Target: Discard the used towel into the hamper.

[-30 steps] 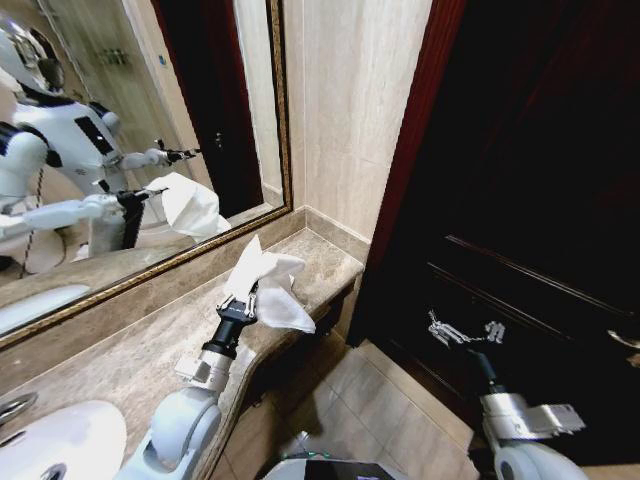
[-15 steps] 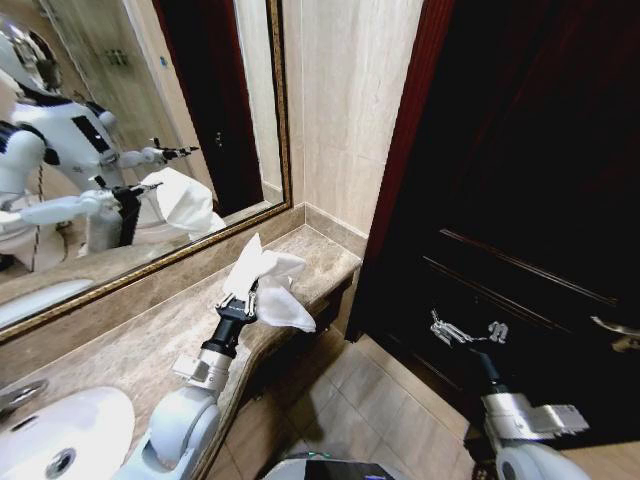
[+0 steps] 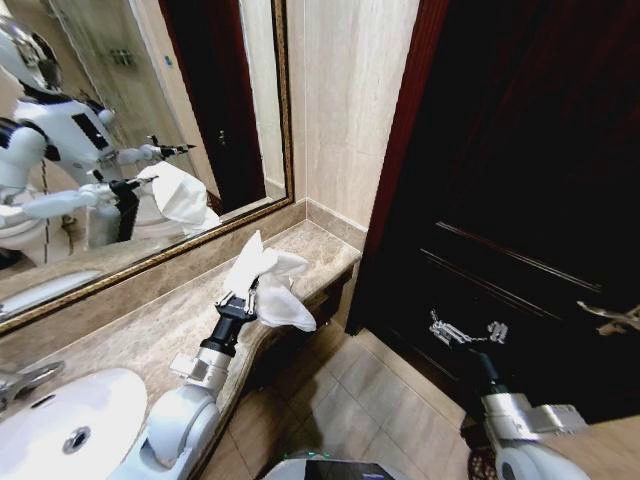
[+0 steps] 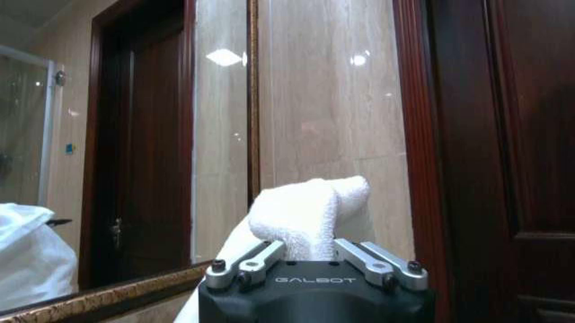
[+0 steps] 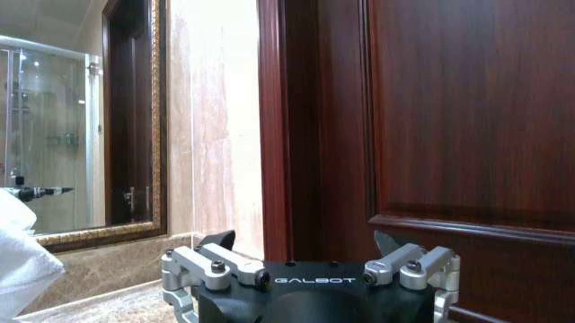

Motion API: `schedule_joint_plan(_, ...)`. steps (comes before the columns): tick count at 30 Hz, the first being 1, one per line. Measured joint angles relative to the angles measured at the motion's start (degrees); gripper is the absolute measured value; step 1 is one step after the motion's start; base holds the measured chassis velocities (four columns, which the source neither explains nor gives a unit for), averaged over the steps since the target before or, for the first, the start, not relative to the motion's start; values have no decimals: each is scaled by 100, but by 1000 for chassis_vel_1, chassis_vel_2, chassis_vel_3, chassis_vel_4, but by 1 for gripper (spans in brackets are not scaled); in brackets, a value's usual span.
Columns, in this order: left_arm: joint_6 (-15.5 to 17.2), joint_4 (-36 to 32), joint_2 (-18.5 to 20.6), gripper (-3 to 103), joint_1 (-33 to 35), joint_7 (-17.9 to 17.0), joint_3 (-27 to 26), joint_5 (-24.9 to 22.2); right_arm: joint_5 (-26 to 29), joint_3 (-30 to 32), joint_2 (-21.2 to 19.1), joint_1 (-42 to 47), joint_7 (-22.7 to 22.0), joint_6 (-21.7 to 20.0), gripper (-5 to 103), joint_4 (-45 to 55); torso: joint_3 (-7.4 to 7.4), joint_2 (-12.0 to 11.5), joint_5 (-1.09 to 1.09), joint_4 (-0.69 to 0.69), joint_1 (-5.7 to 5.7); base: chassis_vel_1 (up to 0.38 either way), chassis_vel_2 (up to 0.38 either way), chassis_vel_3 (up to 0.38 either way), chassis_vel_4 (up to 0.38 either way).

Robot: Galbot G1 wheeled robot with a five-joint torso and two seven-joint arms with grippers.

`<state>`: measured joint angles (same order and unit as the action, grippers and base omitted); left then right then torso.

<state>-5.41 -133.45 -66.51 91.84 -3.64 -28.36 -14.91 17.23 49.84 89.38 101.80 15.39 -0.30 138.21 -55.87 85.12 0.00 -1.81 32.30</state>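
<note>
The used towel (image 3: 278, 291) is white and crumpled, and it hangs above the end of the marble counter (image 3: 140, 340). My left gripper (image 3: 248, 297) is shut on it from below. In the left wrist view the towel (image 4: 306, 214) bulges up out of the left gripper (image 4: 314, 257). My right gripper (image 3: 466, 331) is held open in front of the dark wooden door, low and to the right, with nothing in it. In the right wrist view the right gripper (image 5: 310, 262) stands spread wide, and a corner of the towel (image 5: 18, 266) shows at the edge. The hamper is only just in view, at the bottom of the head view.
A white sink (image 3: 70, 430) with a faucet (image 3: 25, 380) is set in the counter at the near left. A gold-framed mirror (image 3: 130, 150) lines the wall behind it. The dark door (image 3: 520, 200) with a lever handle (image 3: 612, 319) closes off the right. Tiled floor (image 3: 370, 400) lies between the counter and the door.
The whole head view has shifted: more of the sink and the door handle now show. Both arms keep the same pose, and the left gripper still holds the towel.
</note>
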Motion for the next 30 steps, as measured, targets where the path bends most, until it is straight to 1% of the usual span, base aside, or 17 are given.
schedule_joint_plan(30, -24, 34, 3, 8, -11, 58, -33, -60, -11, 20, -27, -29, -6, -69, 100, 20, 0, 0, 0, 0, 0, 76, -70, -71, 68)
